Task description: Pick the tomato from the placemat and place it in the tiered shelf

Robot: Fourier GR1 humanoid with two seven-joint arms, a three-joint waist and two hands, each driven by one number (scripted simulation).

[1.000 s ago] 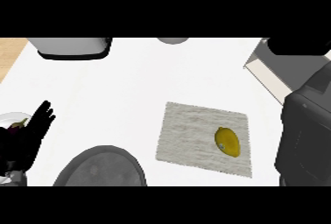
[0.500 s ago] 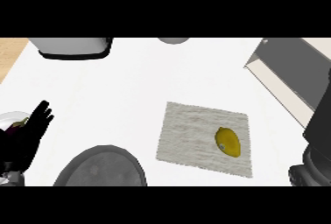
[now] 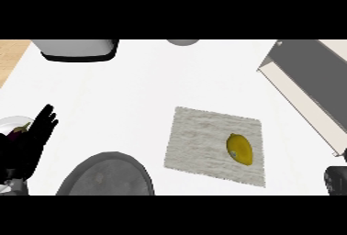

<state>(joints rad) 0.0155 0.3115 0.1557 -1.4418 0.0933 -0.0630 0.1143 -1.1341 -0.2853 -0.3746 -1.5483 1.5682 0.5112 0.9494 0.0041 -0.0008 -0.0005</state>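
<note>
I am looking down at the white counter (image 3: 136, 87), with the shelf (image 3: 305, 87) at its right edge and the grey placemat (image 3: 203, 142) in the middle, where the yellow lemon (image 3: 239, 149) is lying untouched. My left hand (image 3: 30, 142) is resting at the left edge, fingers straight and raised. My right hand (image 3: 336, 180) is barely showing at the lower right, so I cannot tell its fingers; I judge I am drawing back from the shelf after the placing, and next it needs to draw back out of view.

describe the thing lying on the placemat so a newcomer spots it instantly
Find the grey woven placemat on the white counter, just left of the tiered shelf. On the mat's right half lies a small oval fruit. It is the only yellow thing in view; everything near it is grey, white or black.
</note>
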